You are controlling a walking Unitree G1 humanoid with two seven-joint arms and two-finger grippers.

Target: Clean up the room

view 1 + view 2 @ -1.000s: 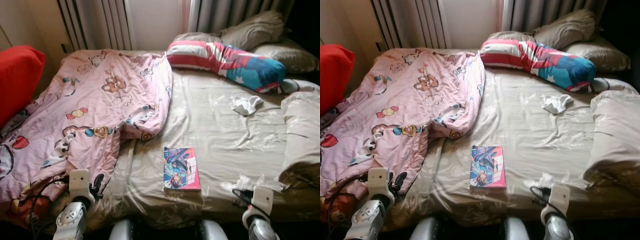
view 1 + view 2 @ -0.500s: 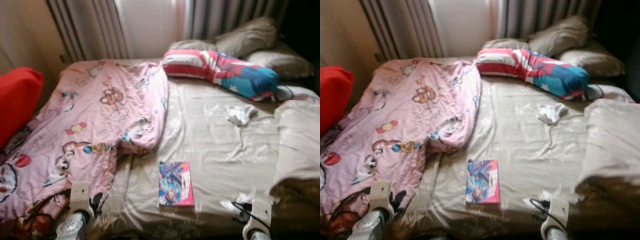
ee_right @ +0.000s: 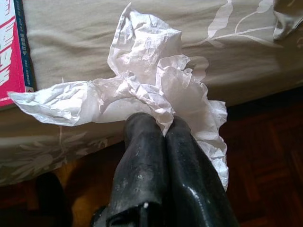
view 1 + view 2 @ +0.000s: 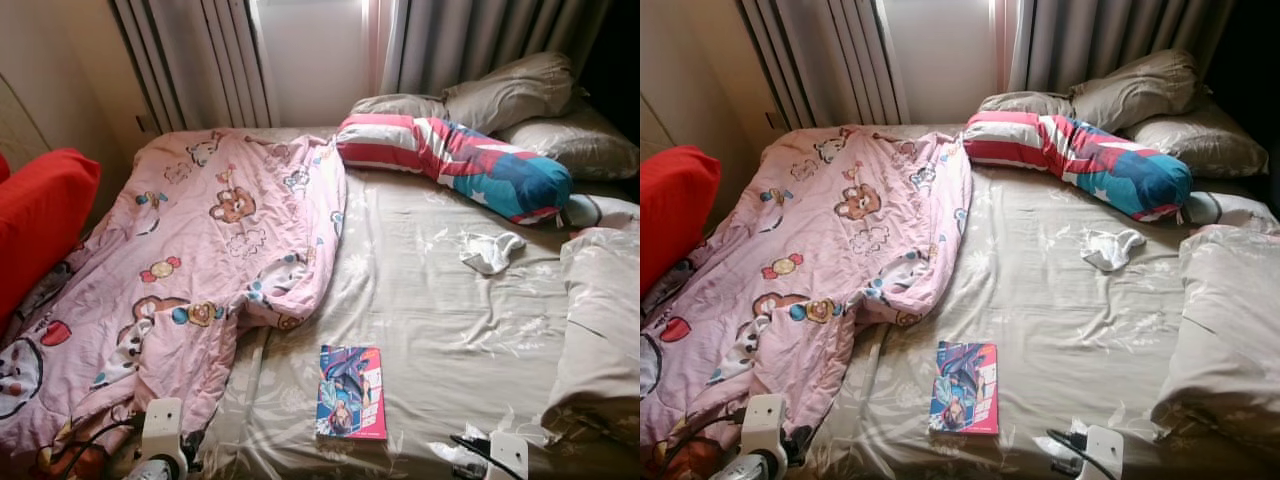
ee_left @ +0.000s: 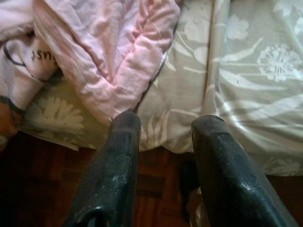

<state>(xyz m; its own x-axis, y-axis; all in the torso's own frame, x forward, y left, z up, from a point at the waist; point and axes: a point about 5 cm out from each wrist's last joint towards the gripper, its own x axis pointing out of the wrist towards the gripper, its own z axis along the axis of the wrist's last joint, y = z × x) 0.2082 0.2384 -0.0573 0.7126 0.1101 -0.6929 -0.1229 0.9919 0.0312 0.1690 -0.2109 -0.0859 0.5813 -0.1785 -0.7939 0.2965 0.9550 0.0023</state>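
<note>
Right tool (image 3: pixel 163 125) pinched tight on a crumpled white tissue (image 3: pixel 142 90), held at the near edge of the bed (image 4: pixel 440 300), about 5 o'clock in the head view, wood floor (image 3: pixel 270 156) below. Left tool (image 5: pixel 163 125) spread apart, holding nothing, fingers (image 5: pixel 120 156) hovering at the bed's near edge around 7 o'clock, just beside the hanging corner of the pink cartoon quilt (image 4: pixel 190 260). Quilt covers the bed's left half, 9 to 11 o'clock. Comic book (image 4: pixel 352 392) lies flat on the beige sheet at 6 o'clock, just left of the tissue. Small white cloth (image 4: pixel 490 250) at 2 o'clock, well apart from the book. Striped star bolster (image 4: pixel 450 160) at 1 o'clock, beige pillows (image 4: pixel 510 90) behind it. Red cushion (image 4: pixel 35 220) at 9 o'clock. Folded beige duvet (image 4: pixel 600 310) at 3 o'clock.
</note>
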